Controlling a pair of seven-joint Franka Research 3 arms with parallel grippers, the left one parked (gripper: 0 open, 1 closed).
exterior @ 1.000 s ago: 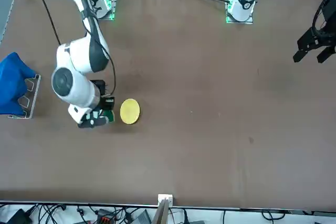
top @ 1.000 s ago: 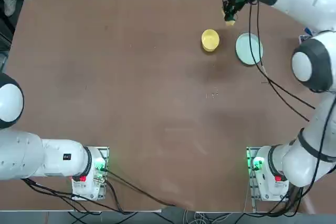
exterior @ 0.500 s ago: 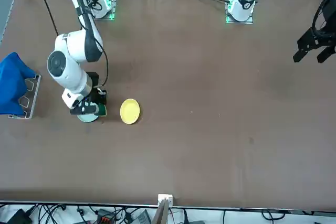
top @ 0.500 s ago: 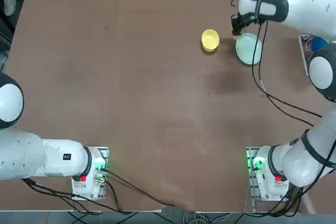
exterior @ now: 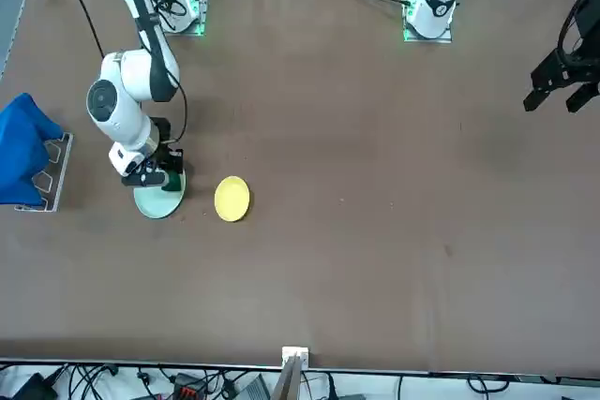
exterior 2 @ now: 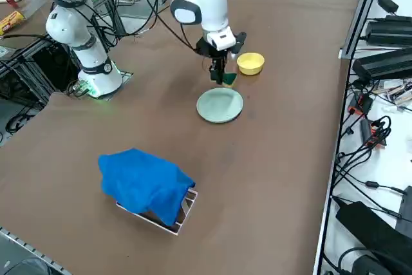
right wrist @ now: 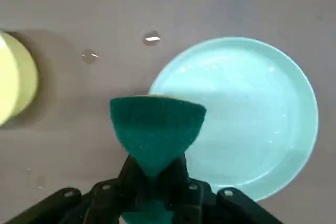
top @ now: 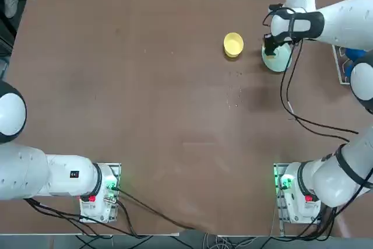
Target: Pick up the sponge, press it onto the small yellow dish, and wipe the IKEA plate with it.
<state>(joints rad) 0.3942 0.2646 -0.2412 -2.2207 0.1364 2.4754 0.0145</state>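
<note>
Sponge in hand, over the edge of the plate

The right gripper (right wrist: 152, 179) is squeezed tight on the sponge (right wrist: 156, 129), so the picking up is done. The sponge's green side shows in the wrist view, pinched into a fan shape between the fingers. It hangs over the rim of the plate (right wrist: 252, 114), on the side that faces the dish (top: 233, 44). In the side view, the sponge (exterior 2: 228, 79) looks to be a little above the table, between the dish (exterior 2: 250, 63) and the plate (exterior 2: 220, 105). It does not touch the plate yet. The dish sits just beside the plate, and nothing is on it. The pictures cannot show whether the sponge was pressed on the dish. My guess is that wiping the plate is the part left to do.
</note>
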